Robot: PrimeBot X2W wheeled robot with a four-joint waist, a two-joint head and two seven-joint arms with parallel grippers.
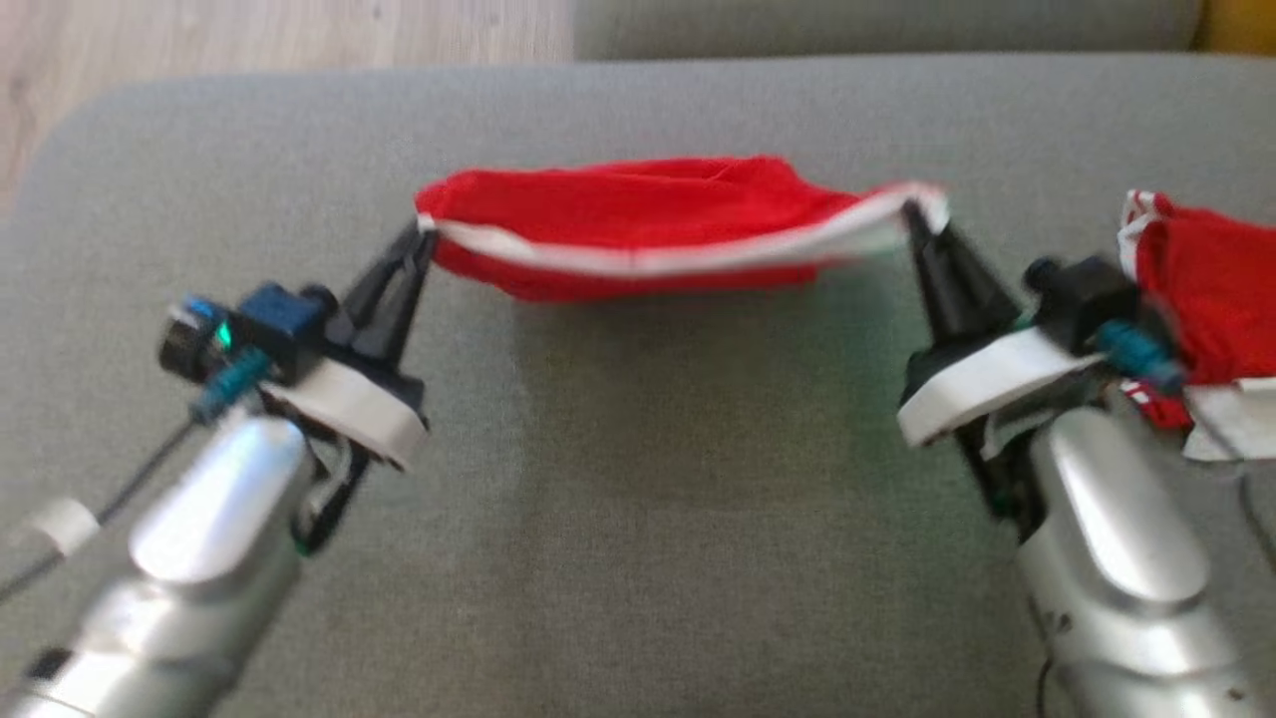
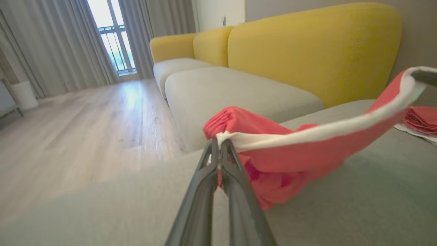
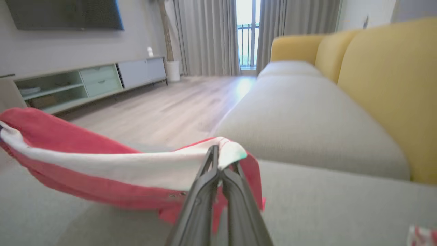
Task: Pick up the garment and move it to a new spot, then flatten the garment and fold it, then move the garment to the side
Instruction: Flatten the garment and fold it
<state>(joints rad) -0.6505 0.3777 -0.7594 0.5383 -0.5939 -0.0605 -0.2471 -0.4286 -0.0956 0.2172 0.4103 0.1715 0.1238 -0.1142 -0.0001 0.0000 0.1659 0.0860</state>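
Both pincers are closed: the left gripper (image 1: 427, 231) grips one end of the white band (image 1: 638, 264) of the red garment (image 1: 638, 211), the right gripper (image 1: 912, 211) the other. The garment sags between them over the grey cushion (image 1: 638, 479)

Grey cushion (image 1: 638, 449) lies bare beneath the hanging garment (image 1: 638, 224); a red pile (image 1: 1211, 289) crowds the right arm (image 1: 1107, 519).
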